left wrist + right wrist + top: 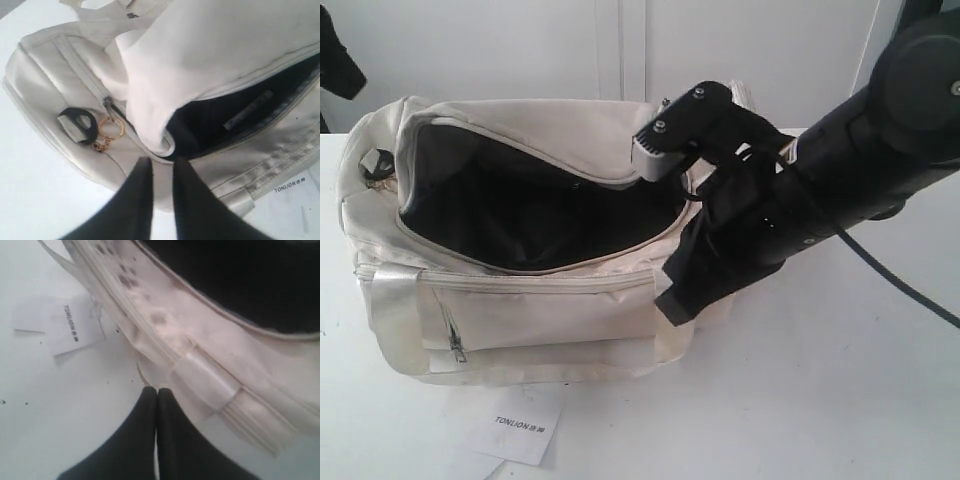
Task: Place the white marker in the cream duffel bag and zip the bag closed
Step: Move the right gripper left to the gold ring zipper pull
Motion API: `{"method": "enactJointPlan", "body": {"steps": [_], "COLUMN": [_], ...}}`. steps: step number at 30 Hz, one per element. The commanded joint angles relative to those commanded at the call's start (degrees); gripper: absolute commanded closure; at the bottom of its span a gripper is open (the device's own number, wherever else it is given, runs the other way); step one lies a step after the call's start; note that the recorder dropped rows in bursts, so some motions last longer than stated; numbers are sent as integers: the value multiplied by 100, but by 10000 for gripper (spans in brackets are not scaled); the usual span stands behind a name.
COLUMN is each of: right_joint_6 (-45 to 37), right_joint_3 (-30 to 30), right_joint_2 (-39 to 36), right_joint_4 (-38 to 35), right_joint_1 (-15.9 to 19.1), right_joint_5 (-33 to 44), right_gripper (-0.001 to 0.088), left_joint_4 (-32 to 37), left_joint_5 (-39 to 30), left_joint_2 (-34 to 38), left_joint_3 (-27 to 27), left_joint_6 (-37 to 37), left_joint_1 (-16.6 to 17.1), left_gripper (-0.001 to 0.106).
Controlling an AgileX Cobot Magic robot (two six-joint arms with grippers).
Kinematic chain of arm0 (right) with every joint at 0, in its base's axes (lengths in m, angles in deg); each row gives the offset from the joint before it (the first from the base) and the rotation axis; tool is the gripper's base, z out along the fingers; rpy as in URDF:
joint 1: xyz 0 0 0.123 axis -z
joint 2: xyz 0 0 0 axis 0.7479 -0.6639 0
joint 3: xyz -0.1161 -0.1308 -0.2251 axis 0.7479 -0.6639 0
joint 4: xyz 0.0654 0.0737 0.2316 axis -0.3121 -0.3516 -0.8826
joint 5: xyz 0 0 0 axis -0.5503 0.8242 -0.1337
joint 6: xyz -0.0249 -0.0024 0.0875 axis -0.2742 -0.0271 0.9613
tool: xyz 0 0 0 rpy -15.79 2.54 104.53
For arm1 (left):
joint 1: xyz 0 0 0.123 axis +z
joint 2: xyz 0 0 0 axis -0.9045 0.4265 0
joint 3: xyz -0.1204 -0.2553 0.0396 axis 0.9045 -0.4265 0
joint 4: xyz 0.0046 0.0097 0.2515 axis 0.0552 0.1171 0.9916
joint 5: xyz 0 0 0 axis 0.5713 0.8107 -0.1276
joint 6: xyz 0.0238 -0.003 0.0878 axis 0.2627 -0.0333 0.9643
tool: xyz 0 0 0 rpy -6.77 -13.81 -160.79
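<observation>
— Two grippers are in sight; how does each one stand?
— The right gripper (157, 389) has its black fingers pressed together with nothing between them. Its tips hang over the desk (820, 400), just beside the upper front of the cream duffel bag (520, 310). Whether they touch the fabric I cannot tell.
— And the left?
— The left gripper (161, 161) is shut, with nothing in it. It hovers by the end of the bag that carries a black buckle (77, 122) and a gold ring (110, 128).
— Where is the bag?
— On the white desk, with its front pocket facing the exterior camera and the pocket's small zip pull (456, 348) hanging down. The curved top zipper is undone, the flap stands up behind the mouth, and the dark lining (520, 210) is exposed. The right arm (860, 160) reaches in from the right, across the bag's right end.
— The white marker?
— I cannot place it for sure. The left wrist view shows a slim pale bar (247, 110) lying on the lining inside the mouth, too dim to say whether it is the marker.
— Anything else on the desk?
— A white paper tag (520, 425) printed TONLION lies just in front of the bag.
</observation>
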Motion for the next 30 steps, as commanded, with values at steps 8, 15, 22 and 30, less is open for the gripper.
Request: {"method": "enactJointPlan", "body": {"steps": [8,15,22,30], "right_joint_6": [-1225,-1225,-1214,-1187], "right_joint_3": [691,1662,2671,3945], "right_joint_2": [-361,-1061,-1805,-2794], "right_joint_4": [-1772,-1783,-1783,-1747], "right_joint_1": [-10,-10,-299,-606], "right_joint_5": [-94,186,216,240], "right_gripper": [868,868,868,868], "left_joint_4": [-241,-777,-1353,-1410], "left_joint_5": [42,127,249,586], "left_joint_2": [300,601,922,1294], "left_joint_3": [0,0,0,0], "left_joint_6": [-214,-170,0,-63], "left_joint_1": [679,1158,1412,1526], "left_gripper": [1035,818,703,702]}}
